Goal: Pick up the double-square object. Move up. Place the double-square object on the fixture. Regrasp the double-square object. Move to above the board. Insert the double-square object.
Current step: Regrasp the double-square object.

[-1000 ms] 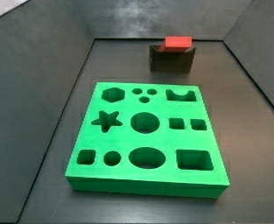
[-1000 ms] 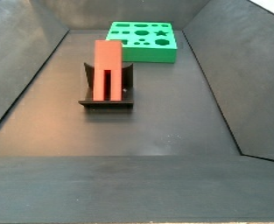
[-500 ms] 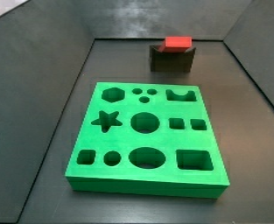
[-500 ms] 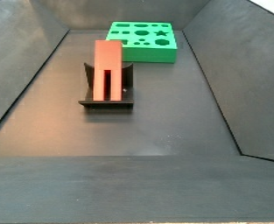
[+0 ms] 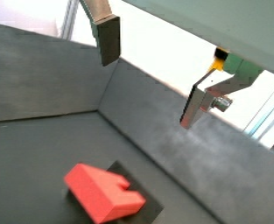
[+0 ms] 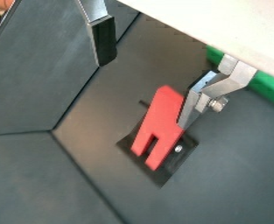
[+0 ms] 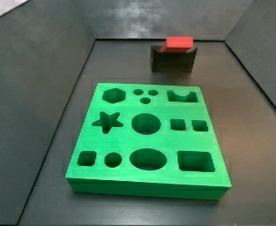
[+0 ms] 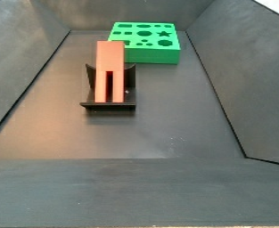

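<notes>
The red double-square object [image 7: 178, 43] rests in the dark fixture [image 7: 173, 60] at the back of the floor, beyond the green board [image 7: 164, 141]. In a side view it leans as a long red slab [image 8: 110, 71] on the fixture [image 8: 108, 104]. My gripper [image 6: 147, 94] hangs open above it with nothing between its fingers; the slotted end of the double-square object [image 6: 160, 131] shows below. In a wrist view the gripper [image 5: 149, 92] stands well above the red piece [image 5: 101, 192]. Neither side view shows the gripper.
Dark sloping walls [image 7: 46, 53] ring the floor. The board [image 8: 148, 53] lies a short way from the fixture, and its green edge [image 6: 268, 87] shows past one finger.
</notes>
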### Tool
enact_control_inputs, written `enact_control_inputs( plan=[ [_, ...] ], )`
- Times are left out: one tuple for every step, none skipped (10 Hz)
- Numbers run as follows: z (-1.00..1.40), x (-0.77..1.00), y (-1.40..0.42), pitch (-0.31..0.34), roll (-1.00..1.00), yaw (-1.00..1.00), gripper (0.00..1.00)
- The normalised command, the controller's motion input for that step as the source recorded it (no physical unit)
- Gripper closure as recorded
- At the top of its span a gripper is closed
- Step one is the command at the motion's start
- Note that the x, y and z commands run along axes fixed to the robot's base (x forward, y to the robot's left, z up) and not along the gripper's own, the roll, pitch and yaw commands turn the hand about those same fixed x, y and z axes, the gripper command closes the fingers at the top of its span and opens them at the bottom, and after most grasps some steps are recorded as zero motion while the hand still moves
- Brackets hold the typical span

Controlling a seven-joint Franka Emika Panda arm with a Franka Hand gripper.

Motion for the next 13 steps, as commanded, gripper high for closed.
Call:
enact_control_inputs(
  plan=[
    [-0.01,0.1,-0.05,0.156,1.0,0.12,0.0],
    [-0.01,0.1,-0.05,0.183,1.0,0.16,0.0],
    [-0.01,0.1,-0.05,0.181,0.88,0.18,0.0],
    [-0.01,0.11,-0.05,0.152,0.64,0.2,0.0],
    [-0.01,0.1,-0.05,0.127,0.46,0.21,0.0],
    [-0.01,0.1,-0.05,0.107,0.35,0.22,0.0],
    [0.0,0.09,-0.04,0.061,0.22,0.22,0.0],
    [-0.01,0.08,-0.05,0.019,0.18,0.21,0.0],
    [-1.0,0.03,0.04,0.033,0.1,0.24,0.0],
    [-1.0,0.04,0.04,0.029,0.1,0.23,0.0],
    [-1.0,0.05,0.04,-0.019,0.09,0.2,0.0],
    [-1.0,0.06,0.04,-0.076,0.09,0.16,0.0],
    [-1.0,0.07,0.03,-0.107,0.08,0.13,0.0]
  ],
)
